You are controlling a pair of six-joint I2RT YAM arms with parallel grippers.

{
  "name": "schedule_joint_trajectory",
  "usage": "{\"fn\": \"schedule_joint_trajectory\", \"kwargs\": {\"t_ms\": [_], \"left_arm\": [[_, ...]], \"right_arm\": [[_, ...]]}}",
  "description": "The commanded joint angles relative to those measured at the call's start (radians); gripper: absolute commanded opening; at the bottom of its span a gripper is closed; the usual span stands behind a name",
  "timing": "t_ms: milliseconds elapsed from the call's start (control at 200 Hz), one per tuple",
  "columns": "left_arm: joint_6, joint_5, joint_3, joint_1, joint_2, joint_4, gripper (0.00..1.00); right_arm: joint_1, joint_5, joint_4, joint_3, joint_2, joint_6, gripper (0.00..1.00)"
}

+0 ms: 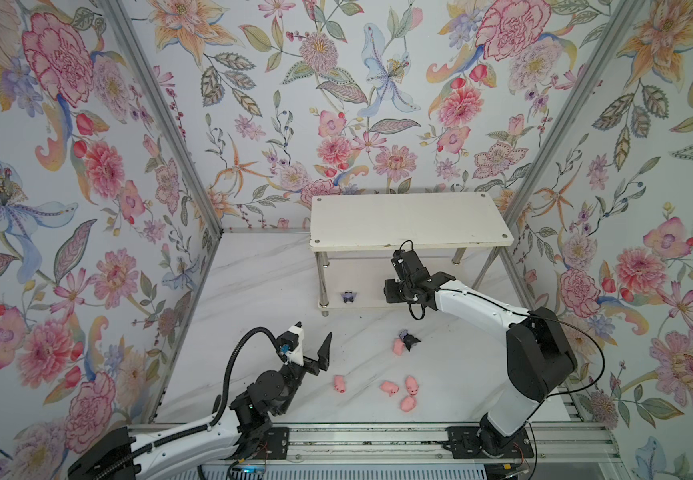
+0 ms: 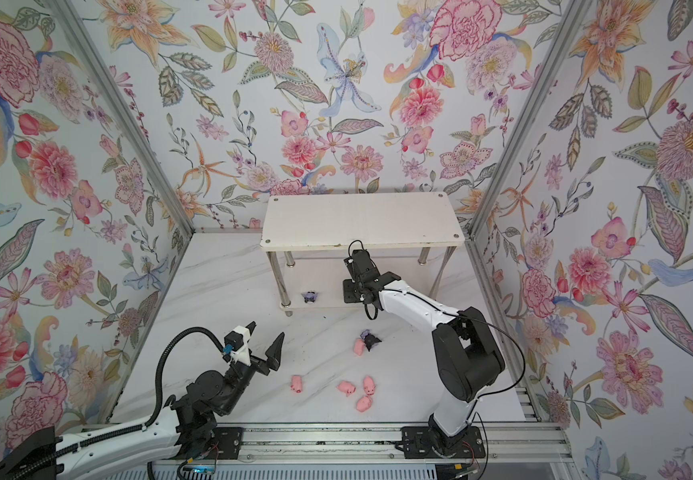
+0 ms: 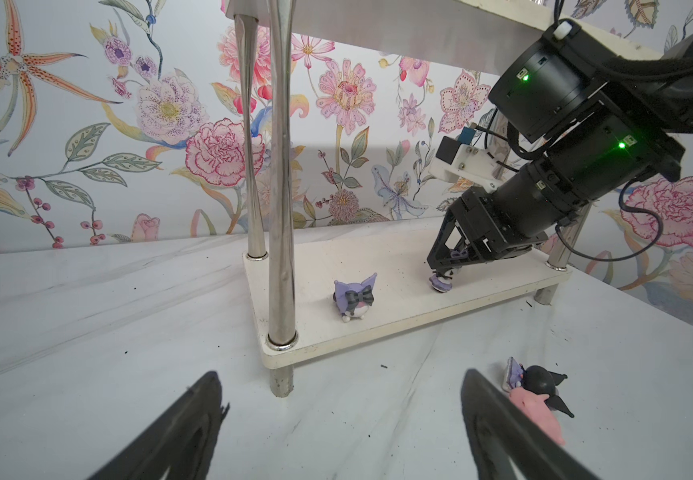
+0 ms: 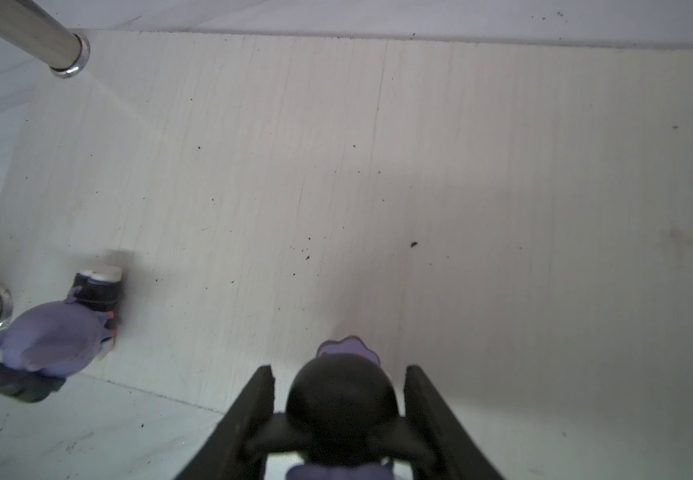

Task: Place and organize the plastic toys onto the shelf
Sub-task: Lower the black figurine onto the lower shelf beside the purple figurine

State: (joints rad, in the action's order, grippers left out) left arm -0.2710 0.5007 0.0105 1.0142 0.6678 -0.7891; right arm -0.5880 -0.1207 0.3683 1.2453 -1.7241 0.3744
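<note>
Inside the lower tier of the shelf (image 1: 411,220), tucked under its top board: right pincer (image 4: 340,370), jaws about half closed on a black-headed figurine (image 4: 342,399), one black finger against each side of its body. Held upright in that grip, round head uppermost, purple base (image 3: 440,286) down at the lower board (image 3: 419,309); resting on it or just clear, cannot tell. Around the middle of that board's length, toward the front edge

Further left on the same board in both top views, beside the front chrome leg (image 3: 281,208): a second figurine (image 1: 349,296), purple hood with a dark bow, standing free, well apart from the right pincer

Out on the tabletop (image 1: 261,291) in front of the shelf: a third figurine (image 1: 411,340) lying on its side, touching a pink pig (image 1: 398,346). Nearer the robot bases, a lone pig (image 1: 339,383) and three pigs (image 1: 412,385) close together

Left pincer (image 1: 314,329) spread wide, nothing in it, raised above the tabletop at the left, tips aimed toward the shelf, well apart from every toy
</note>
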Motion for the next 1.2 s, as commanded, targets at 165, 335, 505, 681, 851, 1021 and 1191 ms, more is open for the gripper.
{"fn": "schedule_joint_trajectory", "kwargs": {"t_ms": [165, 335, 505, 681, 851, 1021, 1191], "left_arm": [[-0.013, -0.011, -0.142, -0.016, 0.005, -0.031, 0.9], [-0.017, -0.013, -0.143, -0.017, 0.009, -0.036, 0.91], [-0.017, -0.013, -0.147, -0.017, 0.002, -0.035, 0.9], [-0.02, -0.016, -0.151, -0.018, 0.0, -0.032, 0.9], [-0.019, -0.014, -0.154, -0.019, -0.01, -0.029, 0.9], [-0.02, -0.013, -0.159, -0.019, -0.02, -0.026, 0.91], [-0.023, -0.016, -0.159, -0.019, -0.028, -0.022, 0.9]], "right_arm": [[0.027, 0.0, 0.072, -0.002, 0.007, 0.026, 0.28], [0.02, 0.016, 0.071, 0.009, -0.012, 0.028, 0.45], [0.017, 0.024, 0.07, 0.019, -0.025, 0.029, 0.58], [0.014, 0.031, 0.07, 0.027, -0.038, 0.031, 0.63], [0.013, 0.028, 0.07, 0.027, -0.034, 0.037, 0.68], [0.005, 0.024, 0.071, 0.021, -0.016, 0.04, 0.71], [0.001, 0.025, 0.07, 0.013, 0.008, 0.046, 0.72]]}}
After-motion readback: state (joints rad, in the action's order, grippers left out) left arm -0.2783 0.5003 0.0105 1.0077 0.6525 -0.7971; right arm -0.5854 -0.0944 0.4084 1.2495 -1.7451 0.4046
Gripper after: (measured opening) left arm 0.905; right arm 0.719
